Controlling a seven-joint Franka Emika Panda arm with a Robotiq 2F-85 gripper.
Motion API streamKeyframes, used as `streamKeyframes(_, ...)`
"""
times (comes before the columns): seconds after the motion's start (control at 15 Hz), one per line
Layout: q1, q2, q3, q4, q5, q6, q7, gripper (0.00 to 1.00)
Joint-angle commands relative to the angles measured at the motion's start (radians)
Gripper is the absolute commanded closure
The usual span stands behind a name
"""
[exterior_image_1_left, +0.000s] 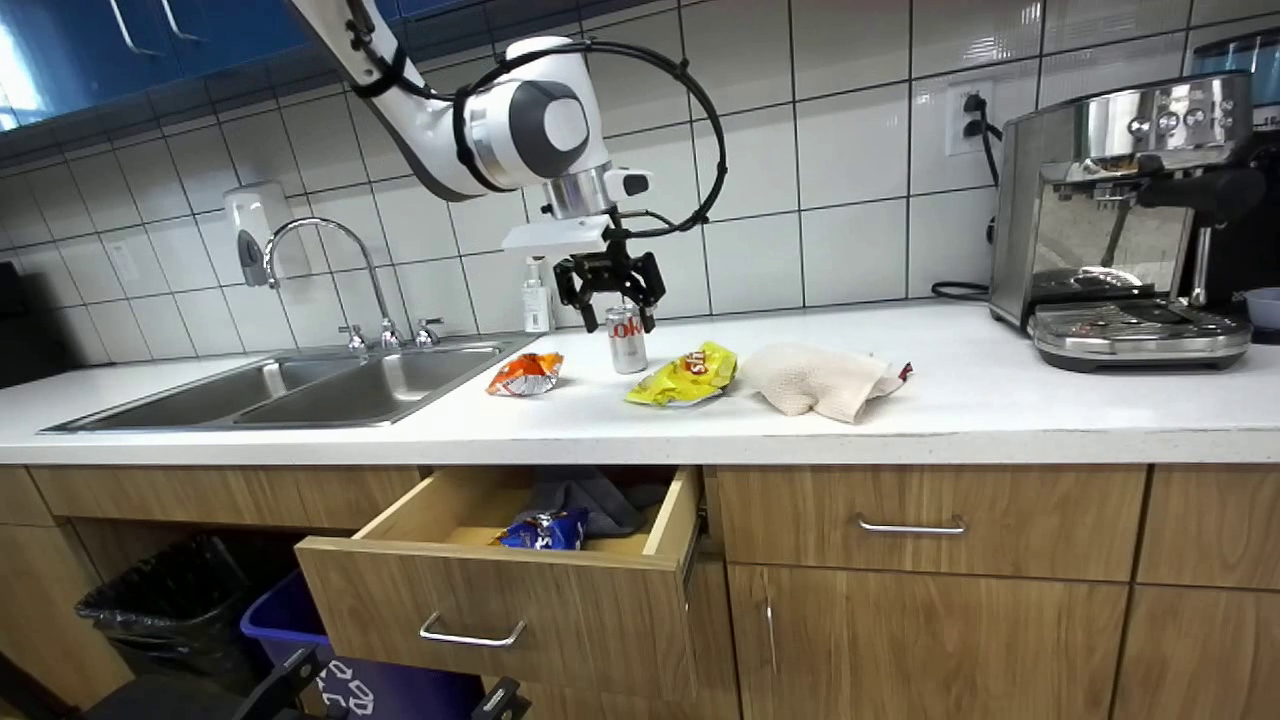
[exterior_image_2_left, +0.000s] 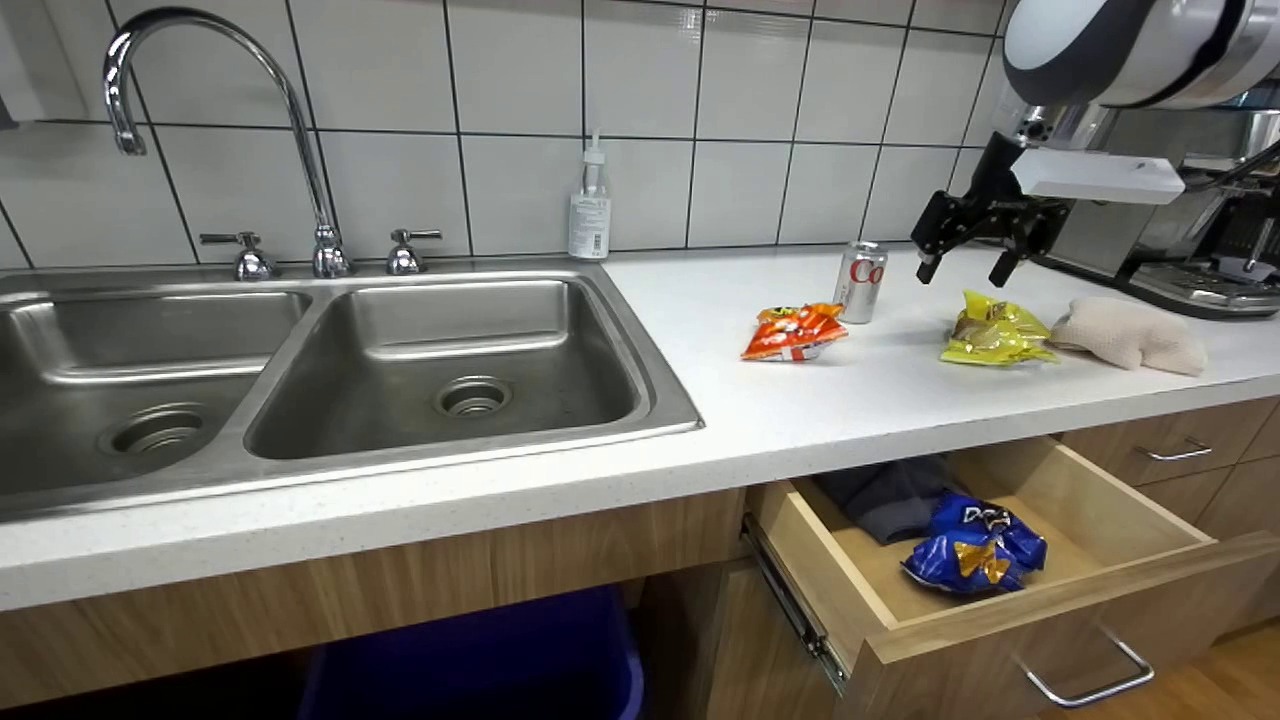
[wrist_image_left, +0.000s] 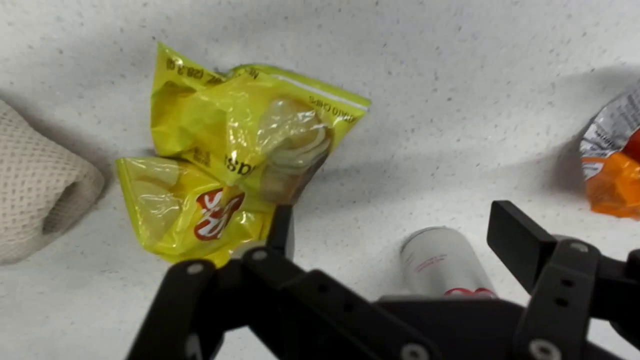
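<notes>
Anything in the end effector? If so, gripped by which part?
Nothing is held: the end effector hangs open above the counter, and the can and yellow chip bag both rest on the countertop.

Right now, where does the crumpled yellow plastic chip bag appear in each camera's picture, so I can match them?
In an exterior view: the crumpled yellow plastic chip bag lies just right of center.
In an exterior view: the bag lies well right of center, near mid-height.
Wrist view: the bag lies left of center.
Shared landmark: the beige woven cloth, right of the bag in both exterior views, left in the wrist view.
</notes>
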Motion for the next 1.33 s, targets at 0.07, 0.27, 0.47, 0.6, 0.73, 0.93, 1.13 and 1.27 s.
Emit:
streamKeyframes(0.07, -0.022, 0.110, -0.034, 0.153, -0.017, -0.019, 0.093, 0.00)
streamKeyframes(0.27, -0.033, 0.153, -0.050, 0.208, -0.015, -0.007, 0.105, 0.00)
streamKeyframes(0.47, -0.040, 0.190, -0.064, 0.253, -0.023, 0.008, 0.110, 0.00)
streamKeyframes(0.6, -0.044, 0.217, -0.074, 0.279, -0.029, 0.023, 0.108, 0.00)
streamKeyframes(0.73, -0.053, 0.249, -0.079, 0.304, -0.028, 0.037, 0.099, 0.00)
streamKeyframes(0.93, -0.062, 0.291, -0.084, 0.332, -0.032, 0.048, 0.089, 0.00)
streamKeyframes(1.13, -0.067, 0.326, -0.089, 0.356, -0.045, 0.049, 0.086, 0.00)
streamKeyframes(1.27, -0.067, 0.339, -0.092, 0.357, -0.052, 0.050, 0.084, 0.00)
